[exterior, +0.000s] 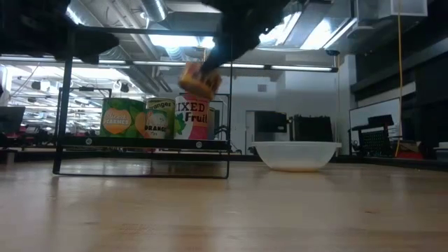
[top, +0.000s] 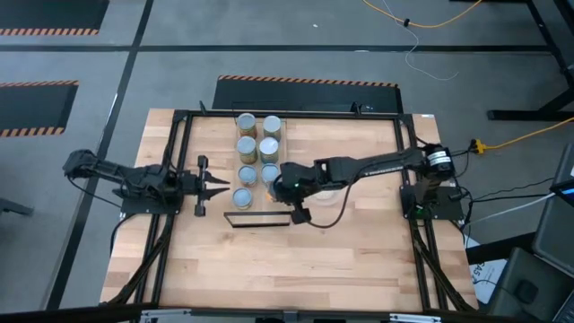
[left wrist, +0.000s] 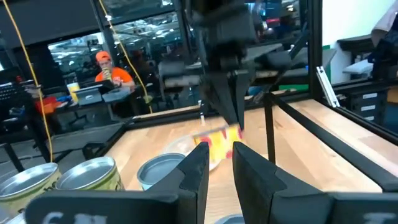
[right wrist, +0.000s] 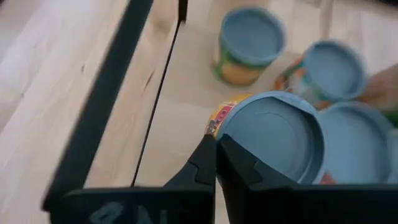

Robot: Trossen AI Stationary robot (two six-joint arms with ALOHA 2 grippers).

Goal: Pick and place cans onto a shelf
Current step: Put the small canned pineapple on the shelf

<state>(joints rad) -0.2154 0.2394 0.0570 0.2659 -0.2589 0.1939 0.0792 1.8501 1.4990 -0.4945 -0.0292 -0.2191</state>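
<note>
Item: right end effector (right wrist: pixel 216 163), fingers pinched closed on the rim of a yellow-and-red can (right wrist: pixel 273 140), held above the shelf (top: pixel 256 166).
Handling: I would lower it level into the free spot beside the standing cans (top: pixel 246 124), releasing only once it sits flat.
Item: left end effector (top: pixel 224 187), just beside the shelf, waiting; fingers slightly apart, holding nothing.
Item: white bowl (exterior: pixel 294 154), beyond the shelf.
Unclear: held can's label blurred; free spot hidden under my arm.
</note>
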